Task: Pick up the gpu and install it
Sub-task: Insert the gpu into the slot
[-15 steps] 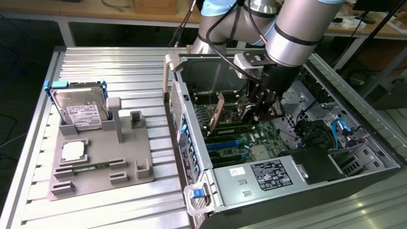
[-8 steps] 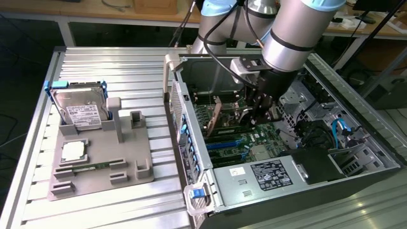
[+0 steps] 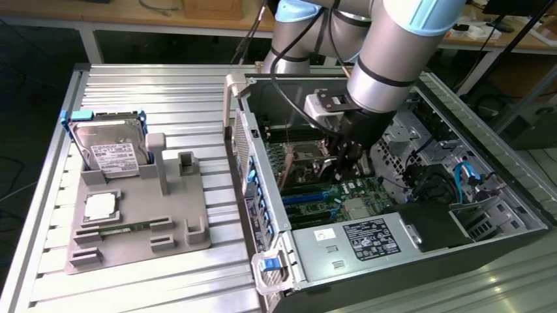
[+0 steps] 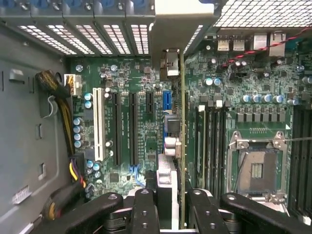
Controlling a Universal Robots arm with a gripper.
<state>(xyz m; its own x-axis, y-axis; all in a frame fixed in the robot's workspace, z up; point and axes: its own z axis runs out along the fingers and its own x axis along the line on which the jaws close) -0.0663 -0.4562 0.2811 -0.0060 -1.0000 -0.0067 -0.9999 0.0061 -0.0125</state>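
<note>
My gripper (image 3: 341, 156) is down inside the open computer case (image 3: 261, 195), shut on the gpu (image 3: 304, 162), a thin card with a tan-brown face. In the wrist view the gpu (image 4: 182, 141) is seen edge-on, running from between my black fingers (image 4: 146, 209) towards the case's rear wall. Its metal end bracket (image 4: 168, 63) lies near the rear slot openings. The card hangs just above the green motherboard (image 4: 141, 141), in line with the blue expansion slot (image 4: 166, 100) and beside the black slots. Whether its edge touches a slot is hidden.
A grey fixture (image 3: 174, 228) on the exterior view's left holds a silver hard drive (image 3: 109, 151), a square chip (image 3: 102, 207) and a narrow memory stick (image 3: 122, 228). Inside the case are the power supply (image 3: 366, 238), the processor socket (image 4: 256, 168), a white slot (image 4: 99, 124) and cable bundles (image 4: 61, 87).
</note>
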